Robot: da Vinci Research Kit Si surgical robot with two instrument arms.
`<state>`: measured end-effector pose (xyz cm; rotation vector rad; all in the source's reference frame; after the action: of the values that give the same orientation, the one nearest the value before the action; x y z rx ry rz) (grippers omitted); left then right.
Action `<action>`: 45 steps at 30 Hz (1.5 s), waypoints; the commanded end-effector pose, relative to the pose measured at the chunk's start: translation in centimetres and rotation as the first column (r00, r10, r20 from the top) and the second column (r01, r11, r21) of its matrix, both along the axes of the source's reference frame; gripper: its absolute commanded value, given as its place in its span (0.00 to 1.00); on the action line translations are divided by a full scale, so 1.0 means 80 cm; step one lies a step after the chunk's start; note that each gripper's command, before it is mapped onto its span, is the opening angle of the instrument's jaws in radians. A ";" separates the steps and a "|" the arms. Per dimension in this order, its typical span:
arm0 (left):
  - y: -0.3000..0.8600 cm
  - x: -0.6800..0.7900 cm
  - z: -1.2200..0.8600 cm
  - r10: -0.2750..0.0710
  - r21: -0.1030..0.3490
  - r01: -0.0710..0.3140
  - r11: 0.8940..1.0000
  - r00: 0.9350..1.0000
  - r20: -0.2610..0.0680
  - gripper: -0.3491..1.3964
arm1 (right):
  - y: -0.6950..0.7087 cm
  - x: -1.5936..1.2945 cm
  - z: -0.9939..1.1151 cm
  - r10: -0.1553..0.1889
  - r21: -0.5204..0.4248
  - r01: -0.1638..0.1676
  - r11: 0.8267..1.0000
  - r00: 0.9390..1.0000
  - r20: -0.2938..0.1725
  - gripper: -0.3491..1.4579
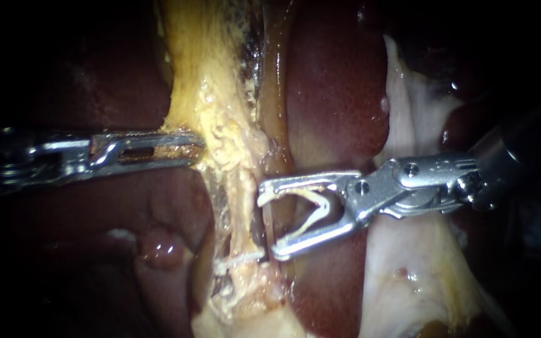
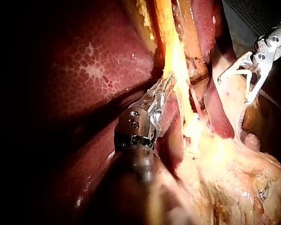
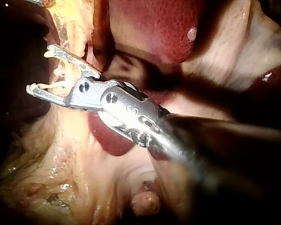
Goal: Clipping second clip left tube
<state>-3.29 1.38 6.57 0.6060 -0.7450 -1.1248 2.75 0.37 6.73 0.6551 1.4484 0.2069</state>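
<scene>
Jaws of right instrument (image 1: 269, 220) carry a spread clip (image 1: 313, 211); left instrument (image 1: 198, 149) grips tissue (image 1: 220, 94). Straddle tube (image 1: 239, 219) fully, clear of placed clip (image 1: 240, 258), then squeeze.

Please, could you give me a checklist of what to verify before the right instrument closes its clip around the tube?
1. Clip loaded: ok. The right instrument holds a white clip with its legs spread.
2. Traction: ok. The left instrument is shut on the yellow tissue.
3. Tube inside the white clip: not ok. The tips reach only the edge of the tube.
4. Distance from the clip on the tube: ok. It lies apart, lower in the endoscope view.
5. Far tip free behind the tube: cannot tell, as it is hidden.
</scene>
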 end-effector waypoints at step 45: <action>0.0019 0.0034 -0.0075 -0.031 0.004 0.031 1.000 1.000 0.001 0.00 | -0.0046 0.0032 0.0108 -0.069 0.099 0.044 0.994 0.960 0.272 0.44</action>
<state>-3.01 1.53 5.97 0.6001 -0.7552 -1.1545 3.00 0.01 7.61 0.7099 1.1524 0.3205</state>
